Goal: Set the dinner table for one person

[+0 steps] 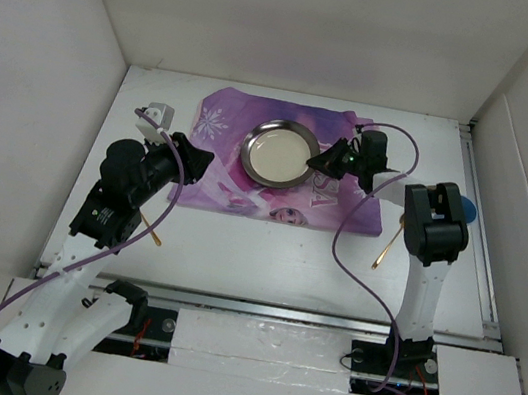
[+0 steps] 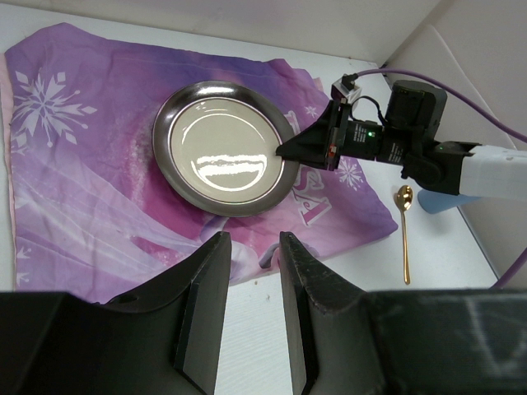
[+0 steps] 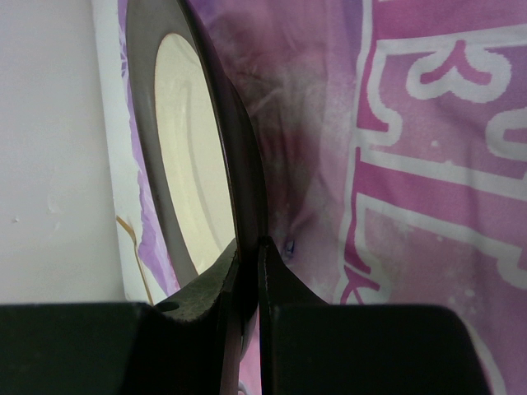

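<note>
The dinner table [image 1: 274, 260] is a plain white tabletop. A round metal plate [image 1: 277, 151] lies on a purple snowflake placemat [image 1: 226, 120] at the back middle. My right gripper [image 1: 317, 163] is shut on the plate's right rim; this shows in the left wrist view [image 2: 284, 151] and the right wrist view [image 3: 249, 247], where the plate [image 3: 189, 164] runs edge-on between the jaws. My left gripper [image 1: 204, 159] is open and empty, hovering over the placemat's near left edge [image 2: 251, 247], short of the plate [image 2: 222, 148].
A gold spoon [image 1: 386, 248] lies on the table right of the placemat, also in the left wrist view [image 2: 404, 230]. A blue cup [image 1: 466, 209] stands behind the right arm. A thin gold utensil [image 1: 152, 230] lies under the left arm. The grey-white object [image 1: 156, 114] at the back left is the camera on my left gripper.
</note>
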You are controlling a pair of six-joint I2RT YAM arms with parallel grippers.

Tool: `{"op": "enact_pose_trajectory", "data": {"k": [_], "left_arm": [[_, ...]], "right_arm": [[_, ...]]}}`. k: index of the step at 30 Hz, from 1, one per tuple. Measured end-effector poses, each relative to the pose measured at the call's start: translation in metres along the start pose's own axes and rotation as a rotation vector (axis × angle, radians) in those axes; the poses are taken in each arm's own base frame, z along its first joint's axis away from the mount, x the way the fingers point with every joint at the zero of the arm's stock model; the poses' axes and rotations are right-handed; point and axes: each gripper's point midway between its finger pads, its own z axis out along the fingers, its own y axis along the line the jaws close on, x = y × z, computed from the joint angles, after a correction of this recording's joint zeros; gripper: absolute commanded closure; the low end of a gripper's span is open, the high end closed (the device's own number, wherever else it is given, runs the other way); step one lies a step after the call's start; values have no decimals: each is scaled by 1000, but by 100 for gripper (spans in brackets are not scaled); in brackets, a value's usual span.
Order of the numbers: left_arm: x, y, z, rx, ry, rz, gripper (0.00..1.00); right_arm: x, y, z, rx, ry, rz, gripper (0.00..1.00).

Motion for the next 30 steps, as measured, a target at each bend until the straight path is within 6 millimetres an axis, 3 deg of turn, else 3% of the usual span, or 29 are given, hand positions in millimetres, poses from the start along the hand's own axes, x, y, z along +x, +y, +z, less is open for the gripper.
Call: {"op": "enact_pose_trajectory", "data": {"k": [7, 10, 11, 12, 19, 23, 27, 30], "left_arm": [[3, 2, 2, -6, 11, 1, 72], [3, 4, 2, -15, 13, 1, 72], [4, 5, 2, -19, 14, 0, 71], [4, 5, 2, -24, 15, 0, 68], [12, 18, 10, -79, 41, -5, 66], [21, 36, 15, -161, 70, -12, 72], [27, 60, 17, -291, 74, -39, 78], [31, 77, 15, -392, 70, -72, 76]], "right_arm": [[8, -10, 9, -7, 23, 63, 98], [7, -9, 9, -7, 20, 69, 76], [6, -8, 10, -10, 18, 69, 63], [5, -6, 10, -16, 15, 72, 58], [4, -2, 7, -1, 11, 34, 53], [-1, 7, -7, 34, -15, -16, 52], [-1, 29, -40, 31, -59, -82, 49], [5, 45, -65, 17, -89, -129, 46]]}}
